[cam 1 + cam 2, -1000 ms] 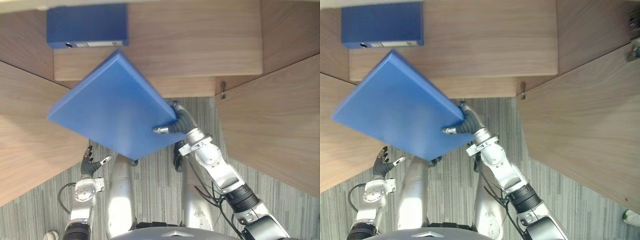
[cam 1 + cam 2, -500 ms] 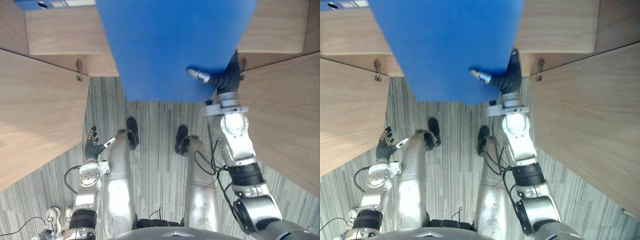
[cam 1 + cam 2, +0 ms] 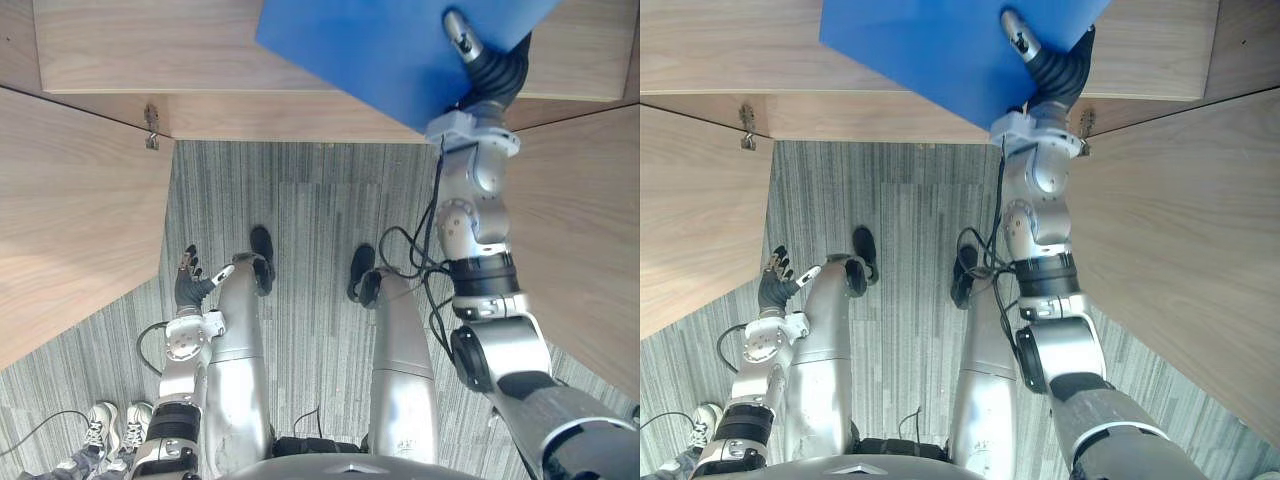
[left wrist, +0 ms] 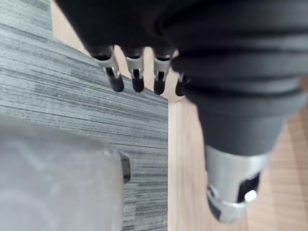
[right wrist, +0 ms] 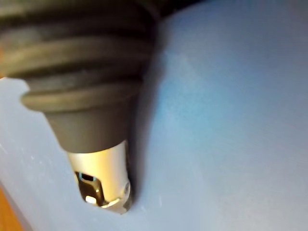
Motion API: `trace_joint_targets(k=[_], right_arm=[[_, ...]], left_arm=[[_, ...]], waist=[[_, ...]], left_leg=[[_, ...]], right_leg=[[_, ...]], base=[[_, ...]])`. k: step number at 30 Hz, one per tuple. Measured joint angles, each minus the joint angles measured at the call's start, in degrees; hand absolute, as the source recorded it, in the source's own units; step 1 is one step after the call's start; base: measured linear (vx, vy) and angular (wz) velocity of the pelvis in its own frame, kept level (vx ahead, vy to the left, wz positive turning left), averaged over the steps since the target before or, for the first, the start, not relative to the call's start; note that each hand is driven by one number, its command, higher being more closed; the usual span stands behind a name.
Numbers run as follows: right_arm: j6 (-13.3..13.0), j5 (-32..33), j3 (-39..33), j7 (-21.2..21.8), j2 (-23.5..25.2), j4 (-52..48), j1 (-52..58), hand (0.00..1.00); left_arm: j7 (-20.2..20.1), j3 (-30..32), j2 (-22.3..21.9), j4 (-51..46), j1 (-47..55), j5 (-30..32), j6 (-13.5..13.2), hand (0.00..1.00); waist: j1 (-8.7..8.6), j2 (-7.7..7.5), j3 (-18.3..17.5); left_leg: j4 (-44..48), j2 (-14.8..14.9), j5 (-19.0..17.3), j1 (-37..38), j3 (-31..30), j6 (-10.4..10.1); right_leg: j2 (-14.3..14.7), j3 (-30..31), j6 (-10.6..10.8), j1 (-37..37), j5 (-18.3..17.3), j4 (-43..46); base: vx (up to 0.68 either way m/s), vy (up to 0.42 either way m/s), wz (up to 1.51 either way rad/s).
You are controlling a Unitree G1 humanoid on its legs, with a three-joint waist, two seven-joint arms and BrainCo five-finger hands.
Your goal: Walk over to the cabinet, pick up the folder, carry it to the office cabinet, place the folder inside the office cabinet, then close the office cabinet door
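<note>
The step in hand looks like the placing: the right hand [image 3: 492,72] is raised to the light wooden cabinet shelf [image 3: 150,45] and carries the flat blue folder [image 3: 390,45] over it. The folder is pinched at its near corner. The thumb [image 5: 103,183] lies pressed on the top face, and the fingers are hidden beneath. Most of the folder reaches forward and to the left of the hand across the shelf, while the gripped corner overhangs the shelf's front edge. Whether its underside already rests on the wood cannot be told.

The next move probably calls for pushing the folder further in, lowering it until the shelf bears it, then easing the thumb off and drawing the hand back. After that come the open wooden doors, one well to the left [image 3: 70,220] and one just right of the forearm [image 3: 590,230].

The left hand [image 3: 190,290] hangs low over the grey striped carpet [image 3: 300,200], its fingers [image 4: 115,82] straight and holding nothing.
</note>
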Motion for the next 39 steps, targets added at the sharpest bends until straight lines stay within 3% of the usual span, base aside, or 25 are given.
trace_joint_targets(k=[6, 10, 19, 20, 29, 39], right_arm=[[2.6, 8.6, -2.4, -3.6, 1.5, 11.1, -8.4, 1.00], [2.4, 14.5, -6.1, -5.8, 2.1, 16.1, -14.4, 1.00], [2.0, 21.3, -11.7, -9.0, 2.0, 20.6, -20.0, 1.00], [1.9, 22.1, -12.3, -9.6, 2.0, 20.8, -20.5, 0.00], [1.9, 24.5, -13.5, -10.5, 0.9, 24.7, -21.6, 0.00], [2.6, 24.2, -8.3, -10.3, -0.4, 26.9, -22.3, 0.00]], left_arm=[[1.5, -0.1, 0.0, 2.7, -3.2, -0.6, 0.2, 0.00], [2.6, 0.0, 0.0, 3.6, -4.6, -2.0, 0.2, 0.00], [4.1, -0.1, -1.2, 5.0, -5.3, -2.6, 0.2, 0.00], [4.5, -0.1, -1.2, 5.0, -5.3, -2.6, 0.2, 0.00], [4.9, -2.5, -1.7, 5.2, -5.2, -2.7, 0.2, 0.00], [4.8, -6.9, -1.8, 5.2, -3.3, -3.2, 0.3, 0.00]], waist=[[-0.06, 0.05, -0.1], [-0.11, 0.10, -0.2], [0.32, 0.29, -0.7], [0.41, 0.30, -0.7], [1.05, 0.31, -2.9], [0.89, 0.93, -4.1]], left_leg=[[-1.9, -0.2, 1.4, -0.2, -1.1, -0.6], [-3.3, -0.3, 2.6, -0.6, -1.8, -0.9], [-6.7, -0.9, 5.3, -1.1, -3.1, -1.6], [-6.9, -0.9, 5.6, -1.1, -3.2, -1.7], [-11.9, -1.4, 8.9, -0.6, -4.1, -2.4], [-17.1, -1.8, 11.4, 2.6, -2.7, -2.2]], right_leg=[[0.1, -1.3, -0.7, 0.2, 0.5, -1.4], [0.1, -2.4, -1.2, 0.2, 0.9, -2.3], [-0.1, -4.5, -2.3, 0.2, 1.9, -4.3], [-0.1, -4.8, -2.4, 0.2, 1.9, -4.4], [-0.2, -6.5, -3.3, 0.5, 3.4, -7.4], [-0.7, -6.6, -3.4, 2.7, 5.5, -10.6]], base=[[-0.01, -0.047, 0.06], [-0.01, -0.030, 0.07], [-0.02, -0.020, 0.09], [-0.01, -0.017, 0.06], [-0.02, -0.011, 0.08], [-0.01, -0.002, 0.03]])
